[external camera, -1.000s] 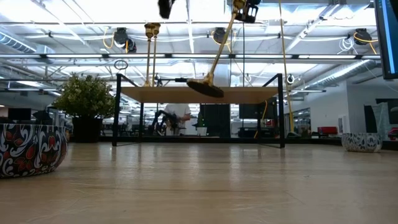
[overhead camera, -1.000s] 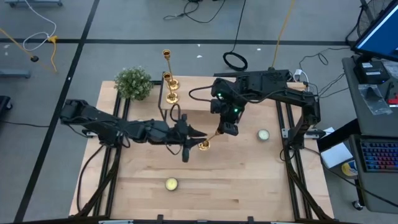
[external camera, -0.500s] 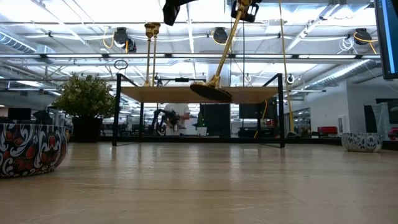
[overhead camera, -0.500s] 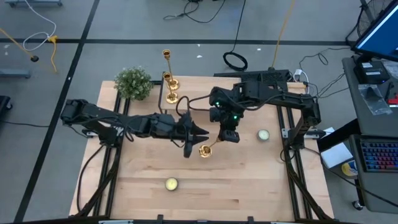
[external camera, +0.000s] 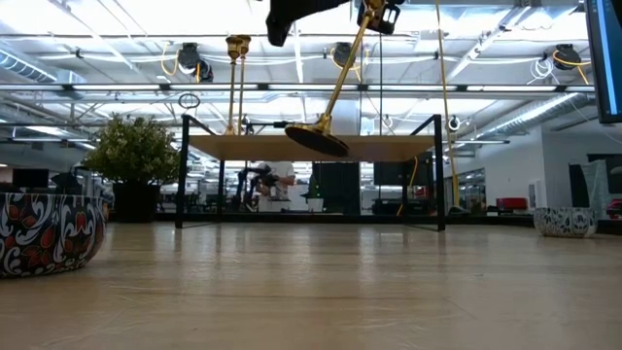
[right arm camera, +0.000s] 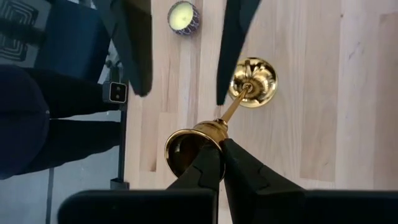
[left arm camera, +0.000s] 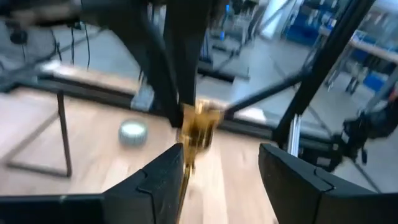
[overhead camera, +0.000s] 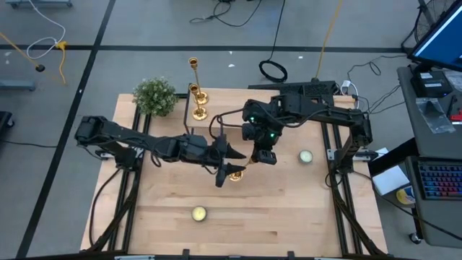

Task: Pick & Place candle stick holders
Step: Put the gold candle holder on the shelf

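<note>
One gold candle stick holder point(external camera: 340, 83) hangs tilted above the table's middle, its round base point(overhead camera: 234, 173) lowest. My right gripper point(overhead camera: 261, 154) is shut on its upper end. My left gripper point(overhead camera: 228, 160) reaches in level from the table's left and is open. Its fingers point(left arm camera: 163, 180) stand on either side of the upper stem; I cannot tell whether they touch it. Two more candle stick holders point(overhead camera: 196, 90) stand upright on their bases at the far edge, beside the plant. My right gripper pinches the candle stick holder's cup end point(right arm camera: 198, 138) between its two fingers, which slant down from the table's far side. The holder is lifted clear and hangs tilted below the fingers, its stem running down to the flared base point(right arm camera: 252, 81).
A green bushy plant point(overhead camera: 155, 96) stands at the far left corner. One tin candle point(overhead camera: 198, 214) lies near the front edge, another point(overhead camera: 306, 156) at the right. A black-framed stand point(overhead camera: 191, 119) rises at the far middle. A patterned bowl point(external camera: 44, 231) shows in the low view.
My left gripper has moved toward the table's right, closing in on the hanging candle stick holder's upper part, and its fingers have opened wider. My right gripper keeps the holder hanging tilted in about the same place.
</note>
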`<move>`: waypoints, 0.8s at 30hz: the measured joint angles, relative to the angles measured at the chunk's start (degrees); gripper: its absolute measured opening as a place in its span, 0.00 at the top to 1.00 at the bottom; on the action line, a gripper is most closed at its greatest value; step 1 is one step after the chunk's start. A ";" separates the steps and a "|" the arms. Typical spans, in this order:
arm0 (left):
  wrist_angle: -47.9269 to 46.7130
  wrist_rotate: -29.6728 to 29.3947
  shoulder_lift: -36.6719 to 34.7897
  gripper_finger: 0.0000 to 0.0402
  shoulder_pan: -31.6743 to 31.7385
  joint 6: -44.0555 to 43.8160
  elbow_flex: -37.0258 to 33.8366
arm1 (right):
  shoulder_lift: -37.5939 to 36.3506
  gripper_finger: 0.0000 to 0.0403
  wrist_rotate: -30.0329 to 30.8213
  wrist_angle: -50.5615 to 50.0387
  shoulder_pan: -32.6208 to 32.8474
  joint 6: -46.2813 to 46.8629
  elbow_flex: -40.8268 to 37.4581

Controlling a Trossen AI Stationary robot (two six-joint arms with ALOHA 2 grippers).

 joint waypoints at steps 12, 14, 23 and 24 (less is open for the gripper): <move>-5.19 1.35 5.73 0.48 1.08 2.64 7.91 | -0.09 1.00 0.35 -1.01 0.37 0.11 -0.04; -6.42 1.47 6.16 0.48 1.08 2.64 8.75 | 0.00 1.00 -0.11 -0.72 0.55 -0.14 -0.07; -8.98 3.19 6.54 0.48 1.26 -0.07 10.06 | 0.03 1.00 0.30 -1.02 1.11 -0.75 -0.07; -9.07 3.25 6.52 0.48 1.28 -0.42 10.06 | 0.04 1.00 0.20 -1.06 1.09 -0.75 -0.07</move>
